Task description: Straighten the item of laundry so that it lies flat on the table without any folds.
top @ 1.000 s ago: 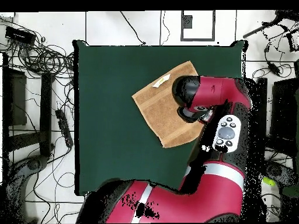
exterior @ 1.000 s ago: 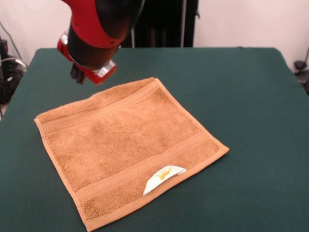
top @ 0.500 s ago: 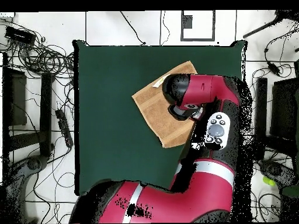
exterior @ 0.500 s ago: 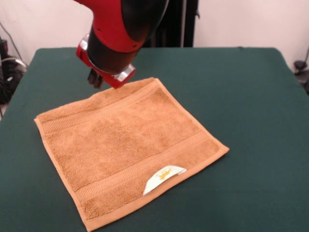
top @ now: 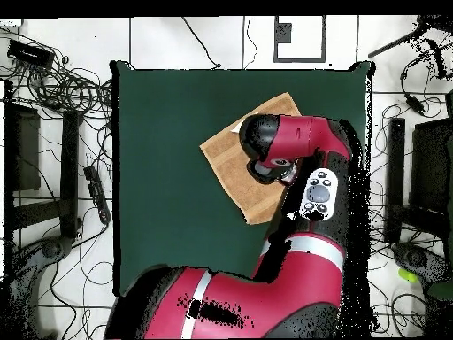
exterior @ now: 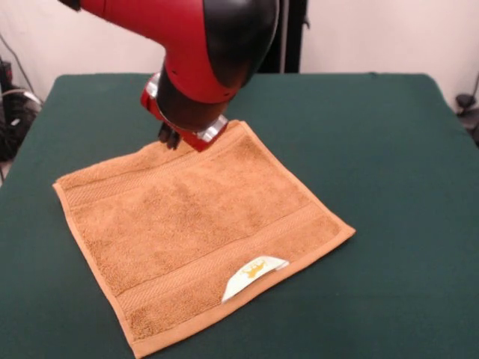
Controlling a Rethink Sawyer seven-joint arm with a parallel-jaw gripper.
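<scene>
The orange-tan towel (exterior: 198, 224) lies spread out on the dark green table (exterior: 389, 149), turned diamond-wise. Its far edge has a slight ripple, and its white label with a yellow mark (exterior: 254, 273) sticks out at the near edge. My gripper (exterior: 169, 137) hangs under the red and black wrist, just above the towel's far edge near the far corner. In the overhead view the arm (top: 283, 142) covers part of the towel (top: 226, 164) and hides the gripper.
Wide bare green cloth (top: 168, 177) surrounds the towel on all sides. Cables and equipment (top: 62, 88) lie on the floor beyond the table's edges.
The arm has shifted a little along the towel's far edge and come down slightly. The towel has not moved.
</scene>
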